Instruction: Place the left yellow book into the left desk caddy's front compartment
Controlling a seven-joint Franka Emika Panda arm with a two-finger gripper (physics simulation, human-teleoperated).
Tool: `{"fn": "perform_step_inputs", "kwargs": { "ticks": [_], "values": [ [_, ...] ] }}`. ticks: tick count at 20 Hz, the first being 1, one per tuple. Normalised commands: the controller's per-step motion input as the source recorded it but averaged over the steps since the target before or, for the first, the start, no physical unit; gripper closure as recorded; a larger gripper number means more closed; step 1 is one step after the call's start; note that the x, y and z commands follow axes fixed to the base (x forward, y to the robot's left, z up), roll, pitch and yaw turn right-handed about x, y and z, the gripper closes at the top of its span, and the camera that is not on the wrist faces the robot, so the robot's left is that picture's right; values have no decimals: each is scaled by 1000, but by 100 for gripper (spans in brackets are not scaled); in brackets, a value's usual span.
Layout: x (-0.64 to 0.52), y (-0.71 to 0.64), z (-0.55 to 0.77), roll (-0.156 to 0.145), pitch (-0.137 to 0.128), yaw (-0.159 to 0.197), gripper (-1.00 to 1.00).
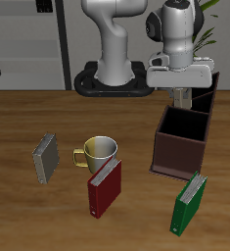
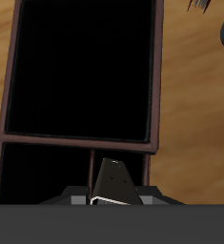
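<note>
The gripper (image 1: 185, 92) hangs over the left desk caddy (image 1: 180, 152). Its two fingers are clamped on the left yellow book (image 1: 185, 101). The book is thin and flat, and it hangs straight down with a pale edge showing. In the wrist view the book (image 2: 113, 180) looks like a dark, smooth wedge with a light strip at one end. It sits above the thin walls that split the caddy (image 2: 153, 86) into parts. I cannot tell if the book's low end is past the rim.

The caddy is a tall box with an open top. It is dark reddish brown, with straight, thin walls, and it is very dark inside.

The table (image 1: 19, 211) is brown wood with a soft grain. A round, shiny, white mug (image 1: 100, 152) with a curved yellow handle stands far from the caddy. A dark red book (image 1: 105, 187) leans just in front of the mug, nearer the table's front edge. A green book (image 1: 190, 204) stands tilted near the caddy's front. Another small grey book (image 1: 46, 158) stands far off, past the mug.
</note>
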Motion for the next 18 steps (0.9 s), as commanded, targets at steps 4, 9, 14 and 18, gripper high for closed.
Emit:
{"fn": "perform_step_inputs", "kwargs": {
  "ticks": [4,9,14,18],
  "values": [
    [56,-5,-294,-26,38,1,100],
    [33,90,-272,2,42,6,100],
    [-45,62,-139,14,12,5,100],
    [-38,20,30,12,0,21,100]
  ]
}}
